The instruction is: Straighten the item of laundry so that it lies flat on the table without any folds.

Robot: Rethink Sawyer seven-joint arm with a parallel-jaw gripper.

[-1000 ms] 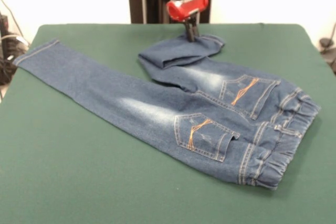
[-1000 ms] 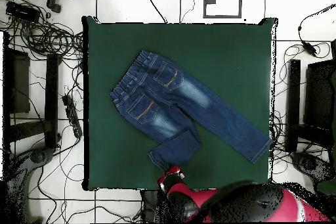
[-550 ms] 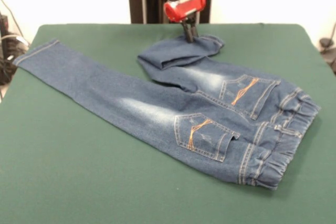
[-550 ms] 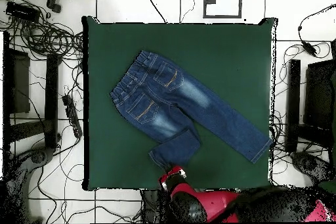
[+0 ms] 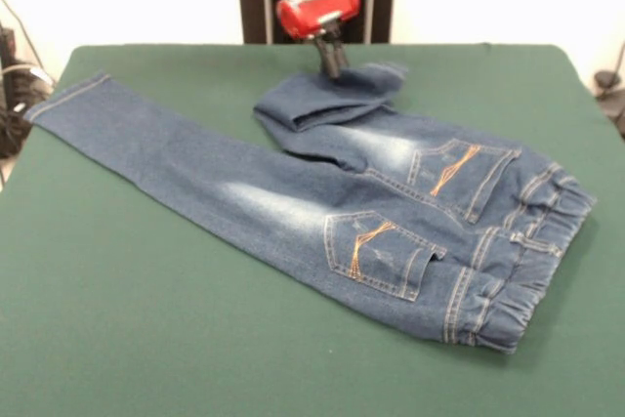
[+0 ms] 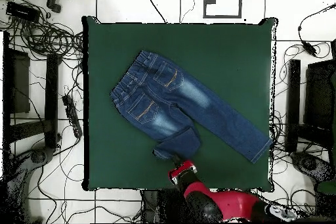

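Reading the front camera from left to right, I have the jeans (image 5: 322,192) lying slantwise across the table (image 5: 146,339). One leg runs out straight and flat to its hem near the far left corner. The waistband (image 5: 508,280) sits toward the right edge, with both orange-stitched pockets facing up.

The other leg is the problem. It is doubled back on itself, and the folded part (image 5: 327,100) makes a thick lump close to the far edge, about midway along it. My gripper (image 5: 330,63) is right at that fold, with its tips down at the cloth on the far rim of the lump. The two dark fingers look drawn close together as if pinching denim. I can't tell for certain whether they actually have hold of it.

From overhead, the gripper (image 6: 178,169) sits just off the folded end toward the base-side edge, and the leg's long axis runs back from there toward the waistband.

As I judge it, the unfold turns on that line. The folded end must be carried away from the waistband, along the leg's own length, toward the left, roughly the way the straight leg runs. There is little table left on the far side, so the hem may overhang.
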